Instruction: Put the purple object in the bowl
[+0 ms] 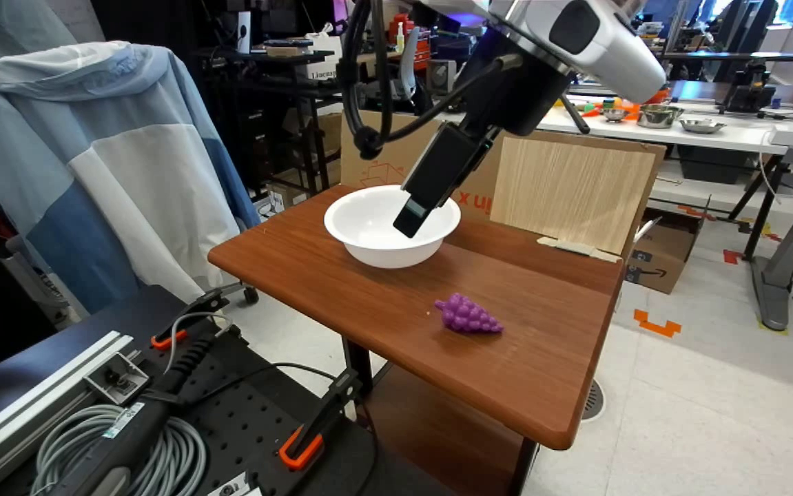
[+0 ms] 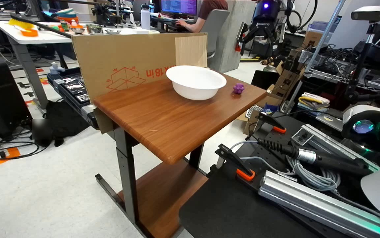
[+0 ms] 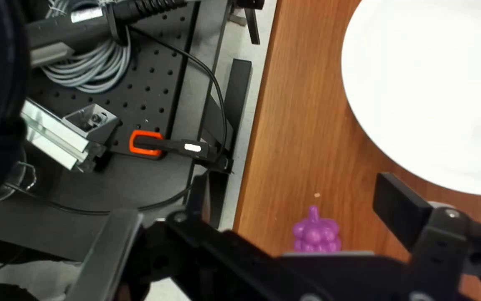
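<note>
"Gripper (image 3: 301, 200) of yours: how are its fingers (image 3: 399, 209) standing?"

"Wide apart. I am holding them spread and hanging higher than the wooden table (image 1: 396, 310)."

"And what are you seeing, biggest first?"

"That brown table is leading. In both exterior views a sheet of cardboard (image 2: 127, 54) is standing upright along its side, showing red print, and a pale wood-grain panel (image 1: 568, 193) is standing against the cardboard."

"Is the bowl (image 2: 194, 91) standing upright?"

"Yes. White, wide and round, it is sitting on the table near the cardboard. In the wrist view it is running past the edge, so I am seeing only part."

"Where are the purple grapes (image 1: 466, 315) lying, then?"

"They are lying on the tabletop, outside the bowl and apart from it, the stem (image 3: 314, 212) sitting nearer the bowl than the tapered tip. In the wrist view they are showing low, between my fingers, partly hidden behind my gripper's frame."

"Anything smaller?"

"One pale speck (image 3: 316, 195) is dotting the wood near the stem."
</note>
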Controlling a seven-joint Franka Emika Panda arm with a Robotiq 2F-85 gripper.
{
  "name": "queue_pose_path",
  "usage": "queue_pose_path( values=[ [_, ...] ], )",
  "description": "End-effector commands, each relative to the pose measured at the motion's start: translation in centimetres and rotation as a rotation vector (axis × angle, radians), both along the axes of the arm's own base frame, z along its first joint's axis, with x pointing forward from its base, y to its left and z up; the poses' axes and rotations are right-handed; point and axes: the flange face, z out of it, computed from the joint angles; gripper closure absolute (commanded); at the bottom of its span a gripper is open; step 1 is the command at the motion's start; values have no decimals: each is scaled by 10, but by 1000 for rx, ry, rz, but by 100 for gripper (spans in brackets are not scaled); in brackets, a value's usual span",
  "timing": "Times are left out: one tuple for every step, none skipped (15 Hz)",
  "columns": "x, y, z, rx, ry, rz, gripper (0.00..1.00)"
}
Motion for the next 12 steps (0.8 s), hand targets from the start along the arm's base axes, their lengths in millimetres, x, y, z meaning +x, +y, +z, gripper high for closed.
queue_pose_path(
  values=[
    [3,-2,-1,3,70,-25,0],
    [2,-5,-3,8,72,-28,0],
    [1,-7,-5,12,73,-35,0],
    [1,-11,-8,14,79,-42,0],
    [1,-16,-10,15,76,-42,0],
    [3,-23,-13,16,62,-37,0],
    [5,-28,-15,17,53,-41,0],
    [9,-36,-18,5,21,-33,0],
    [12,-42,-21,4,4,-26,0],
    [15,-48,-24,13,-19,-17,0],
    [20,-54,-27,19,-57,10,0],
    [25,-59,-28,20,-99,22,0]
  ],
)
